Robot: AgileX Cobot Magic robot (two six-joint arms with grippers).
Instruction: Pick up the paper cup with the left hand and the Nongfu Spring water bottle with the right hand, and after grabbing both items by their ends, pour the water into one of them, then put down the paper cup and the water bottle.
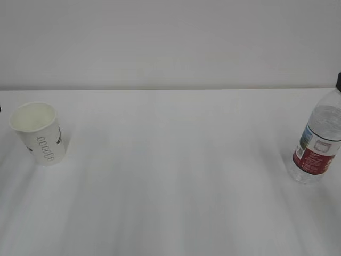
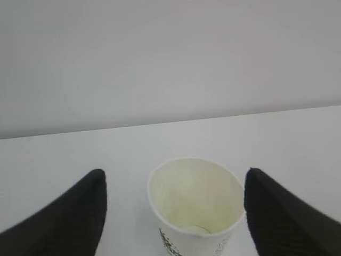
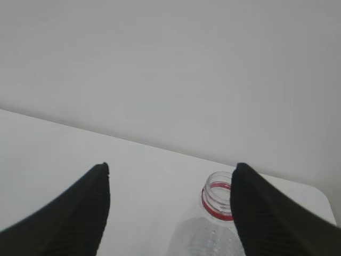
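The paper cup [image 1: 38,133] stands upright at the table's left, white with dark lettering, cream inside. In the left wrist view the cup [image 2: 194,200] sits between the black fingers of my left gripper [image 2: 176,172], which is open; the right finger [image 2: 277,213] is close to the rim, the left one well apart. The Nongfu Spring water bottle [image 1: 318,144] stands upright at the far right, clear with a red-and-white label. Its uncapped neck with the red ring [image 3: 217,200] lies just inside the right finger [image 3: 261,213] of my open right gripper [image 3: 171,166]. No water stream shows.
A white table [image 1: 176,176] runs back to a plain pale wall [image 1: 170,42]. A dark tip [image 1: 338,81] shows at the right edge above the bottle. The table's right corner [image 3: 319,200] lies just past the bottle.
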